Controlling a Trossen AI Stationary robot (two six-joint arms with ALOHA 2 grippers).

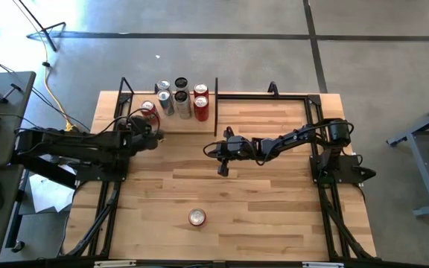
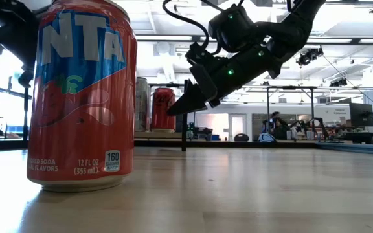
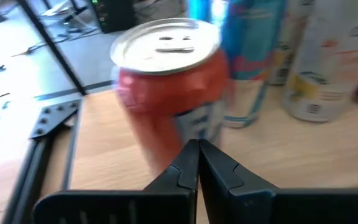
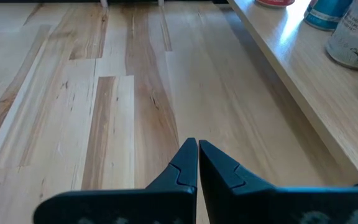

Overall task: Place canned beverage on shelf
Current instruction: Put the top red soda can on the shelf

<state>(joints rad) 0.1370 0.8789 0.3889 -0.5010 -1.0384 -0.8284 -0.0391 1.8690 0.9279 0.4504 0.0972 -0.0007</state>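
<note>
Pale wood shelf (image 1: 171,119) sits at the far edge of the surface (image 1: 274,201), black rod uprights at both ends. Seven cans stand on it, including a red can (image 1: 149,112) at its left end. Left pincer (image 1: 155,138) is at the shelf's front edge just beside that can, fingers pressed together, holding nothing; in the left wrist view the can (image 3: 169,93) stands upright right past the tips. Right pincer (image 1: 223,170) hangs over mid-surface, fingers together, empty. One more red soda can (image 1: 196,217) stands alone near the front edge, well apart from both arms.
</note>
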